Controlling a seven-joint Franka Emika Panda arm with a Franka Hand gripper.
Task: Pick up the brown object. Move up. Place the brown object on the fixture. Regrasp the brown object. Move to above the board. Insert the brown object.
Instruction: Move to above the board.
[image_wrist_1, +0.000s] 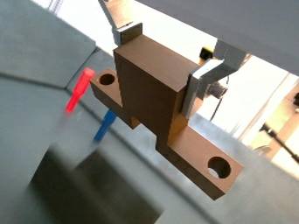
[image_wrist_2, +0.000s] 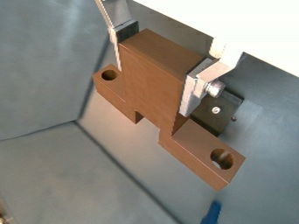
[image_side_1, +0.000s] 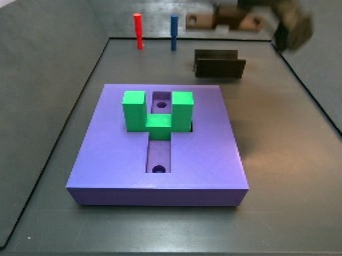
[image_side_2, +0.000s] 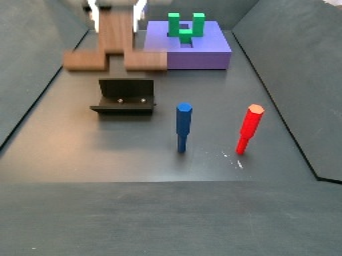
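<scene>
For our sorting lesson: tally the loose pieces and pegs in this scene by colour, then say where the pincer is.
Brown: 1, brown object
Dark olive: 1, fixture
Purple: 1, board
Green: 1, U-shaped block
Red: 1, peg
Blue: 1, peg
Total: 6
The pincer grips the brown object, raised above the floor.

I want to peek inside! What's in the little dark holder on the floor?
Nothing shows inside the fixture yet. The gripper holds the brown object in the air behind it. The fixture's floor is partly hidden by its front wall.
</scene>
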